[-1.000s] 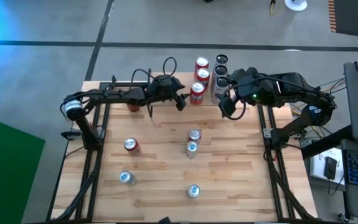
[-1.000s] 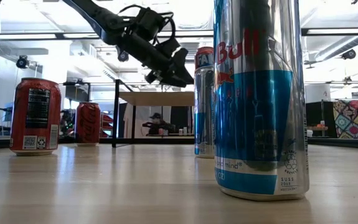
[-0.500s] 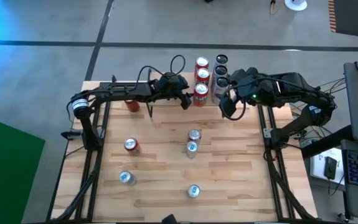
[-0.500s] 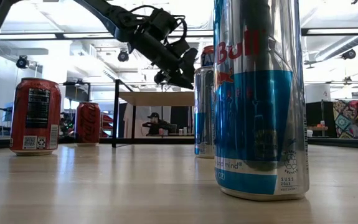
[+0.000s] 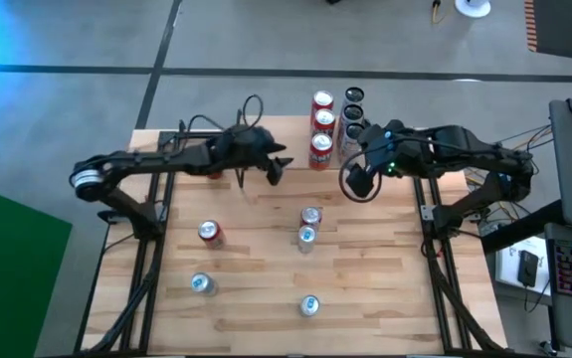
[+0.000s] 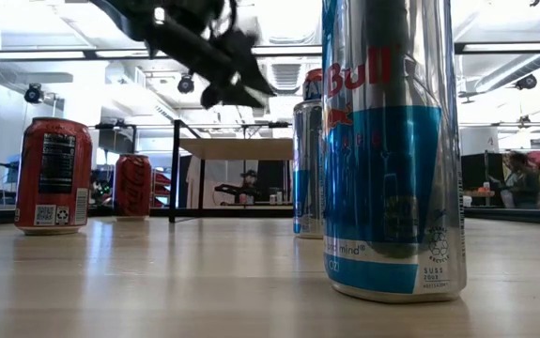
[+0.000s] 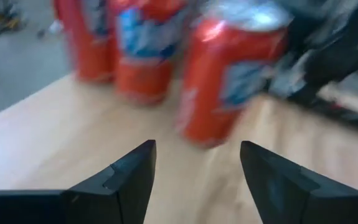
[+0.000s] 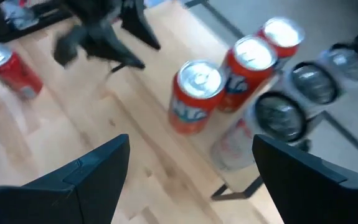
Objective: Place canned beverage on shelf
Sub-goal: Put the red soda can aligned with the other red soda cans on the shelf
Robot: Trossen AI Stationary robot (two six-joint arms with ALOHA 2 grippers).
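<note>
The small light-wood shelf on thin black legs (image 5: 305, 137) sits along the desk's (image 5: 266, 268) far edge, its long side following that edge, and both hands, left (image 5: 274, 167) and right (image 5: 357, 182), hang spread and empty beside it.

One camera looked straight down on the whole table (image 5: 266, 259). Another sat at tabletop height, very near a blue can (image 6: 392, 150), facing the room. Each wrist camera looked past its own fingers at the same orange cans (image 7: 225, 81) (image 8: 194, 93) on the shelf.
</note>
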